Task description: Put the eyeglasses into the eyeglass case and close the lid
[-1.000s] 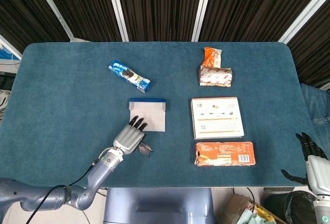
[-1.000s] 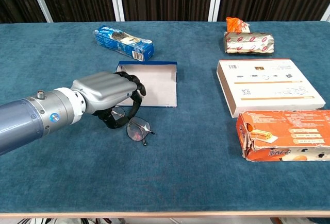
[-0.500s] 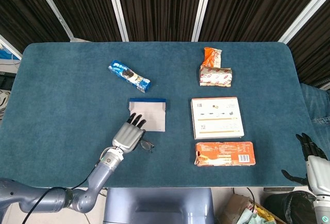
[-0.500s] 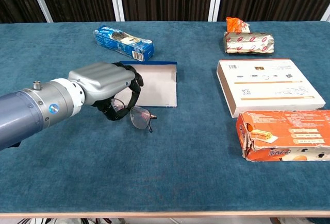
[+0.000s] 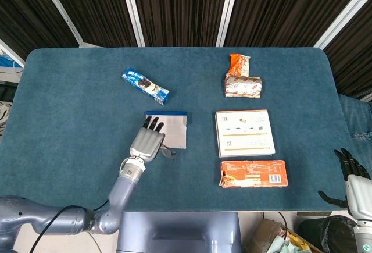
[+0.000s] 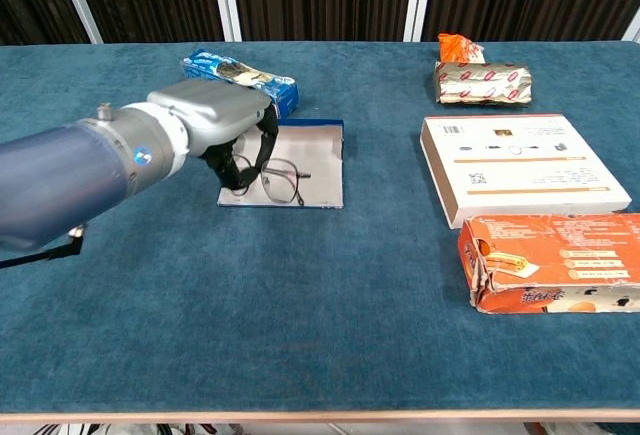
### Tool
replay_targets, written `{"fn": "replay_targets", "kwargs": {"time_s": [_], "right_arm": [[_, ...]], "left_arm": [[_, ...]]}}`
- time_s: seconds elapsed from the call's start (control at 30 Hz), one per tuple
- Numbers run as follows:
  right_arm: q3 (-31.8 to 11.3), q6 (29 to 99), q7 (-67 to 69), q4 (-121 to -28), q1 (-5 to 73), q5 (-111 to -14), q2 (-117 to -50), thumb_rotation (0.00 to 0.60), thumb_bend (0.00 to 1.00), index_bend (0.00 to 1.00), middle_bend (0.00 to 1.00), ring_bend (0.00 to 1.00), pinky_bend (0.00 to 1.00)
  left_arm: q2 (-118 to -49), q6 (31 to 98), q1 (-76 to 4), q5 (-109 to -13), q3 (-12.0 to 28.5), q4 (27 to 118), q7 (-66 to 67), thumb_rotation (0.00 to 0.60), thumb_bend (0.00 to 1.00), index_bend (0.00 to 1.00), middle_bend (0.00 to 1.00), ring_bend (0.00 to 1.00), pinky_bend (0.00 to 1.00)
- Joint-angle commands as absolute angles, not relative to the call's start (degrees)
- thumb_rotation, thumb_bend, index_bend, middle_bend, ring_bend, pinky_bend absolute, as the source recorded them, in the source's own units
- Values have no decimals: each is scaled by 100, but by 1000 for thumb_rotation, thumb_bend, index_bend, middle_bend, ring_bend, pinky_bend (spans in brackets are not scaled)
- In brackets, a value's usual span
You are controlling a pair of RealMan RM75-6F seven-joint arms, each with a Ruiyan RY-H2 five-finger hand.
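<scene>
I had my left hand [image 6: 215, 120] over the open eyeglass case [image 6: 318, 165], fingers [image 6: 262, 145] curled around the eyeglasses [image 6: 272, 179], which hung just above its tray, long axis across it; my right hand [image 5: 350, 180] idled far off, spread.

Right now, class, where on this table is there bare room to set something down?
Bare cloth spans the table front, and the left side beyond the cookie pack. It is crowded on the right: white box, orange box, snack packs. Centre holds the eyeglass case under the left robot hand.
</scene>
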State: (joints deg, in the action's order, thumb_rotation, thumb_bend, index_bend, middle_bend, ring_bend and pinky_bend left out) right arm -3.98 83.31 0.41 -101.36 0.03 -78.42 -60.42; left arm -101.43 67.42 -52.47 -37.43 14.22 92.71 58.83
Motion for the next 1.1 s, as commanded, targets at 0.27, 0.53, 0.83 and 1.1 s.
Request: {"fn": "replay_targets", "kwargs": {"time_s": [0.27,0.53,0.83,1.1], "right_arm": [[-395,8290,131,-10178,-1,-7815,-6019,600,205,78,35,124,161],[-385,8310,193,-10177,-16,-7855,-5995,600,204,78,35,124,161],[-382,8278,207,-10199,-13,-7827,-5986,600,204,78,35,124,161],[-393,8255,237,-10206,-9,-7794,-5973,600,205,78,35,124,161]], "left_arm": [[-10790,7216,-5931,-2717,2179,8474,6528,600,481,602,159,0,0],[-11180,7299,-6219,-2387,2448,7527,6624,600,481,604,157,0,0],[-11494,7092,-6384,-2232,2735,6815,6357,600,481,607,154,0,0],[-11807,6945,-6559,-2023,2956,6322,6283,600,481,609,152,0,0]]}}
